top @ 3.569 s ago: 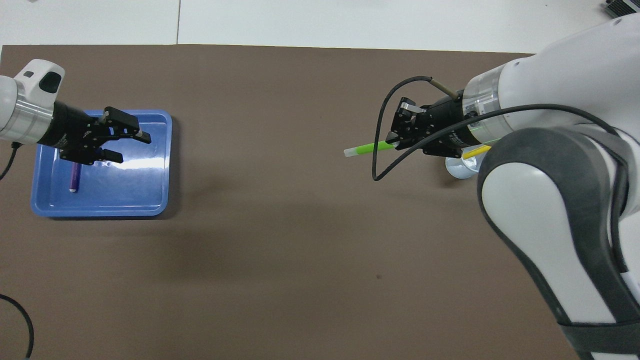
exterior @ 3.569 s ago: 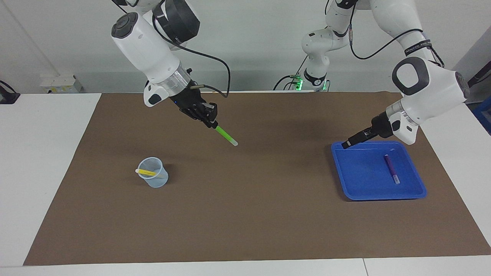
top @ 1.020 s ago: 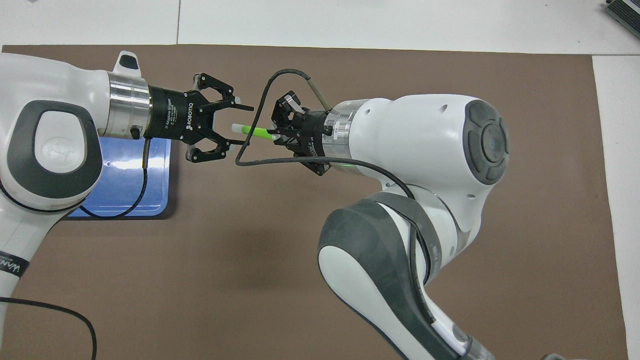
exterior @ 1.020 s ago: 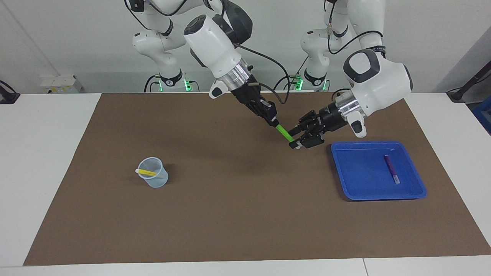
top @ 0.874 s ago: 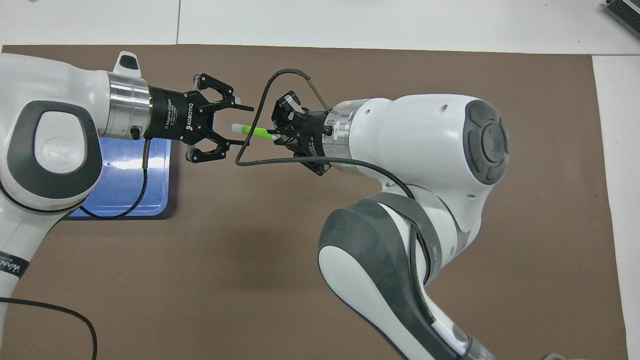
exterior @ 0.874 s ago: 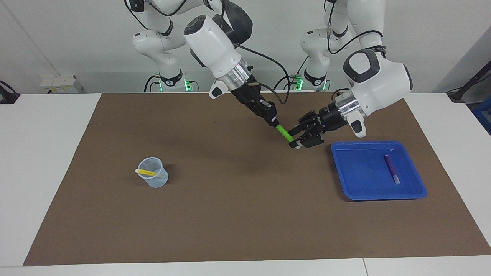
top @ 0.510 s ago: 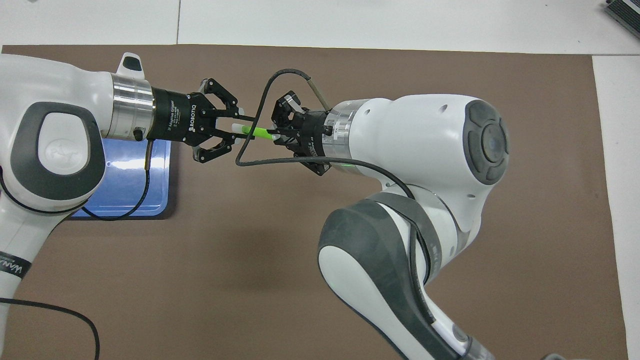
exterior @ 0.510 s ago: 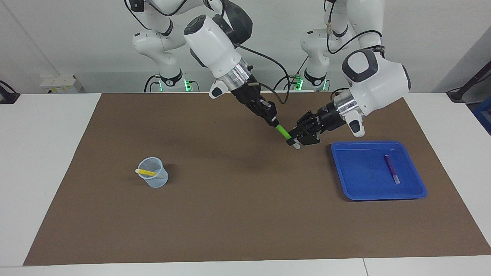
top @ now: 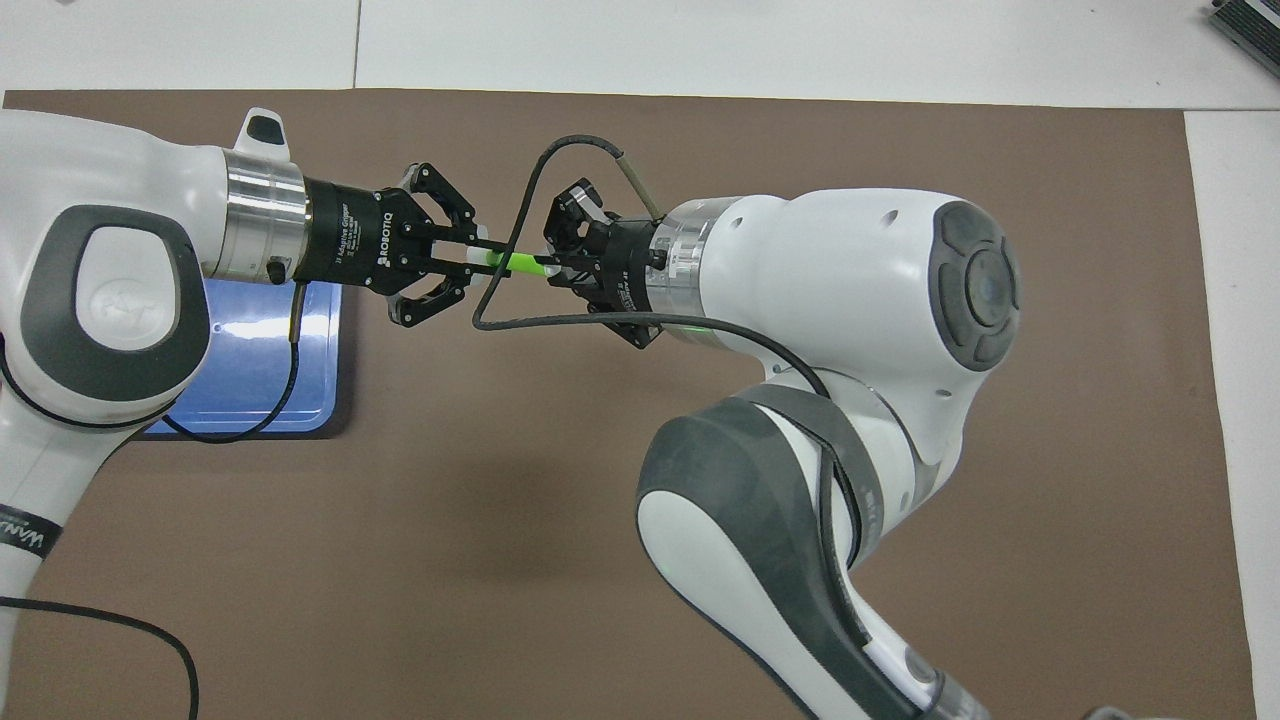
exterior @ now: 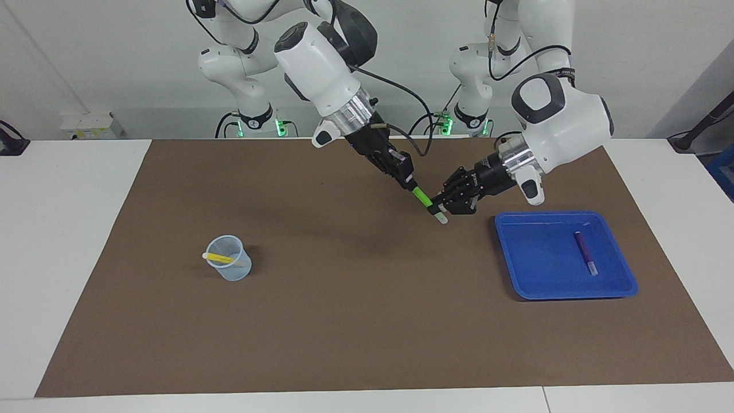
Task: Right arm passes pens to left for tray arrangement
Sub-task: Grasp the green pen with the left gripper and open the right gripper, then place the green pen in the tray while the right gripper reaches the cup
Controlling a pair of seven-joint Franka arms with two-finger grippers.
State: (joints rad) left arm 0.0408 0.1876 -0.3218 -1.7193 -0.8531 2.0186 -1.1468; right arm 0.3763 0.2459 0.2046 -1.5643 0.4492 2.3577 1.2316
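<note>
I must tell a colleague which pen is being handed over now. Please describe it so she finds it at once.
Start at the blue tray. Beside it, above the brown mat, the left gripper and right gripper meet. Between them is the green pen, the only one held in the air.

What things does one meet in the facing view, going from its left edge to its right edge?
Translucent cup holding the yellow pen → green pen → blue tray → purple pen lying in the tray.
</note>
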